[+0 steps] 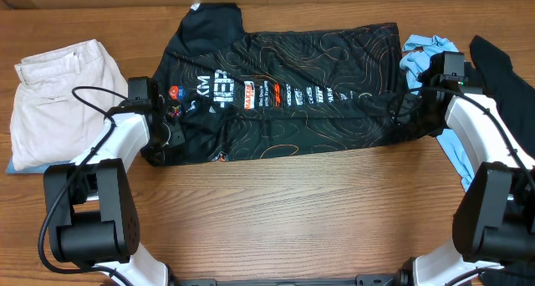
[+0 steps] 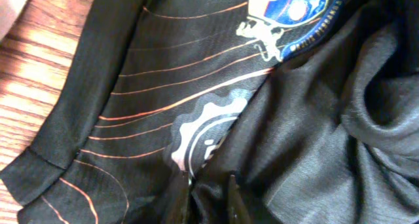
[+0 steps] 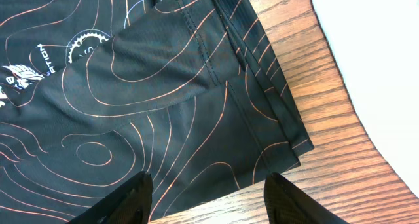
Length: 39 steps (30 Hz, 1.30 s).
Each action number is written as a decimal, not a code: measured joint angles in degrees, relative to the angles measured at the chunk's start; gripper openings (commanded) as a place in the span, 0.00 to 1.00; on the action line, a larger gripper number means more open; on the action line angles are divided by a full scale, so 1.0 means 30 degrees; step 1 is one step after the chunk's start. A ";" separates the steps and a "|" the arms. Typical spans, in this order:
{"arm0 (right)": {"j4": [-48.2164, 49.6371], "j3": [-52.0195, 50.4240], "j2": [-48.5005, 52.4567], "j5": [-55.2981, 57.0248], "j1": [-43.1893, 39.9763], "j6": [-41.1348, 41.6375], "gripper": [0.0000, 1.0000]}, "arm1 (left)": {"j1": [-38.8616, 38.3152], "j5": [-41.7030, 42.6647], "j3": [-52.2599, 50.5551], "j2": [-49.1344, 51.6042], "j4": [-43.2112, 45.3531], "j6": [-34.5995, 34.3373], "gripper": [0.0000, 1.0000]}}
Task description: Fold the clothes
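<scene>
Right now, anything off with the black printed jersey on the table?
Nothing damaged. The black long-sleeved jersey with orange contour lines lies mostly flat, but its end at the left gripper is bunched into loose folds, and a flap juts past its top edge there.

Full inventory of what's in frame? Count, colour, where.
jersey: 1, black with orange and white print, table centre
trousers: 1, beige, far left
shirt: 1, light blue, right, partly behind the right arm
dark garment: 1, black, far right edge
table: 1, brown wood, under everything
left arm: 1, white and black, front left
right arm: 1, white and black, front right
left gripper: 1, black, in the jersey's left-end fabric, grip unclear
right gripper: 1, black, open at the jersey's right hem corner
</scene>
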 measured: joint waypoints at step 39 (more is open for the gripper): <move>-0.0131 0.0000 0.0000 0.0000 0.0000 0.0000 0.58 | 0.0000 -0.3082 0.1931 0.0000 -0.0896 0.0284 0.20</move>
